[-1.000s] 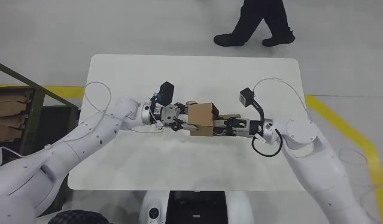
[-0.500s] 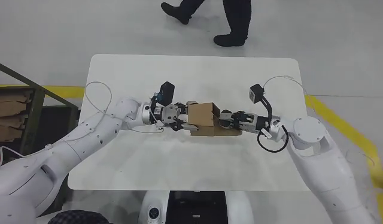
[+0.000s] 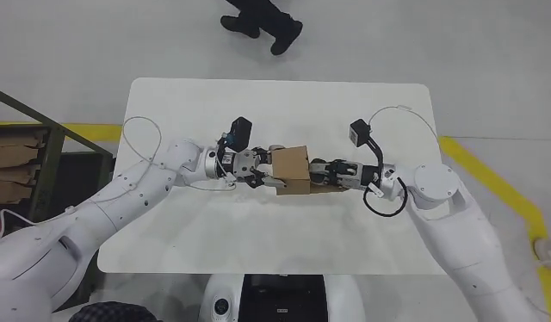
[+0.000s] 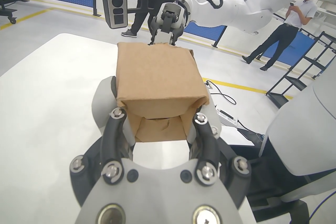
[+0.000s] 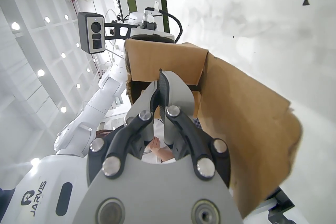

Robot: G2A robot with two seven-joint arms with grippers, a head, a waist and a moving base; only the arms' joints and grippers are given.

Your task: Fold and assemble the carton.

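Roughly, the job looks about half done. Above the white table (image 3: 172, 227), a broad flap (image 5: 249, 130) at the lower side of the carton's right end sticks out unfolded, so that end is not closed. The carton (image 3: 293, 169) itself is held up over mid-table, already squared up into a box shape. The right gripper (image 5: 160, 83) is at that right end, fingers pinched together with nothing between them, tips at the edge of a smaller flap. The left gripper (image 4: 157, 109) clasps the left end, a finger on each side wall. That end is open too, one flap bent partly across the mouth. Left to do, I judge: tuck and close both ends
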